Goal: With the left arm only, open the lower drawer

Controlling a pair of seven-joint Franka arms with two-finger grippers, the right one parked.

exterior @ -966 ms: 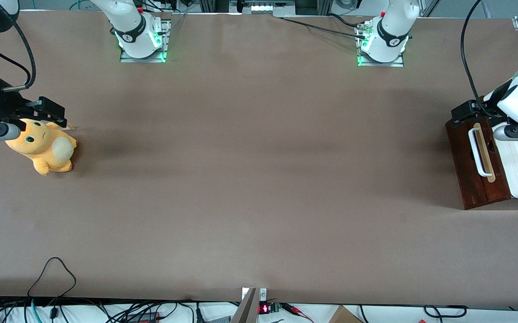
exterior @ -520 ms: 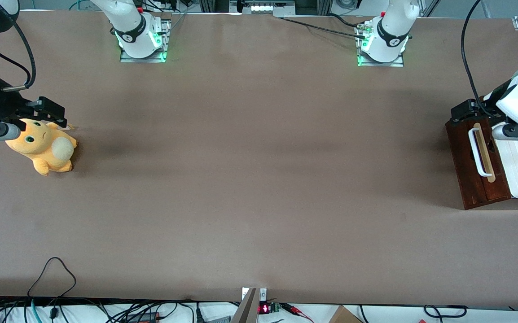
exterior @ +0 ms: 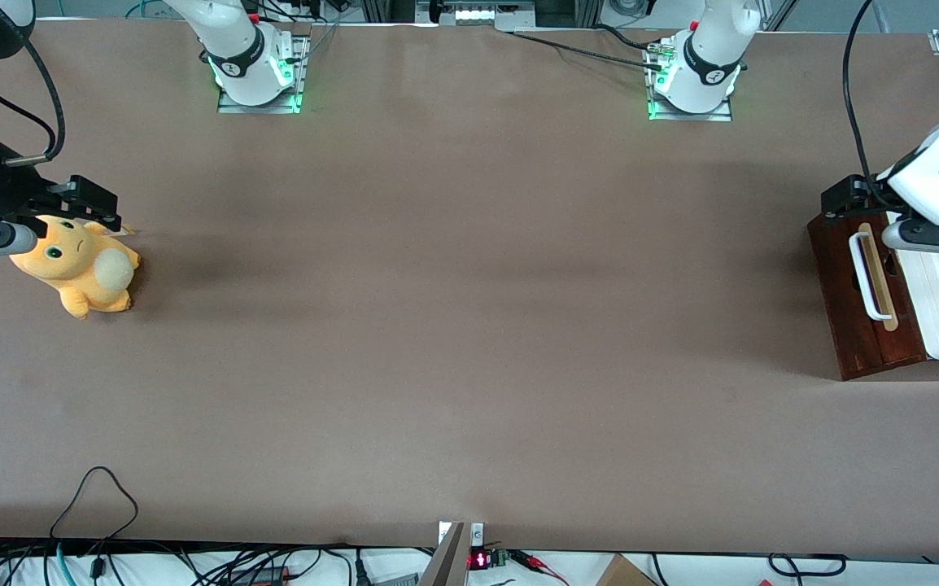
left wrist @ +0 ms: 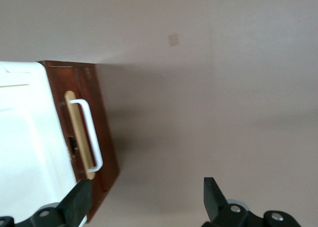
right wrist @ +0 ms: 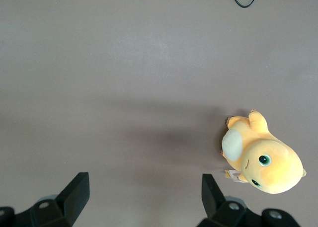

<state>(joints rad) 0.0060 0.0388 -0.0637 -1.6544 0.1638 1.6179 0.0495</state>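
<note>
At the working arm's end of the table, the left arm [exterior: 937, 175] has turned slightly since a moment ago. Its gripper [left wrist: 144, 197], fingers spread wide and empty, hovers above the lower drawer [exterior: 864, 297], which sits closed, its white handle [left wrist: 89, 133] untouched.

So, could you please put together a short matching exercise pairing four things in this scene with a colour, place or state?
Things:
1. lower drawer
2. loop handle
3. left arm's gripper
4. plush toy

Descriptions:
A. orange, lying toward the parked arm's end of the table
B. white, mounted on a pale wood strip
C. open, above the table in front of the drawer, apart from the handle
D. dark reddish-brown front, shut

Pairs: 1-D, 2-B, 3-C, 4-A
</note>
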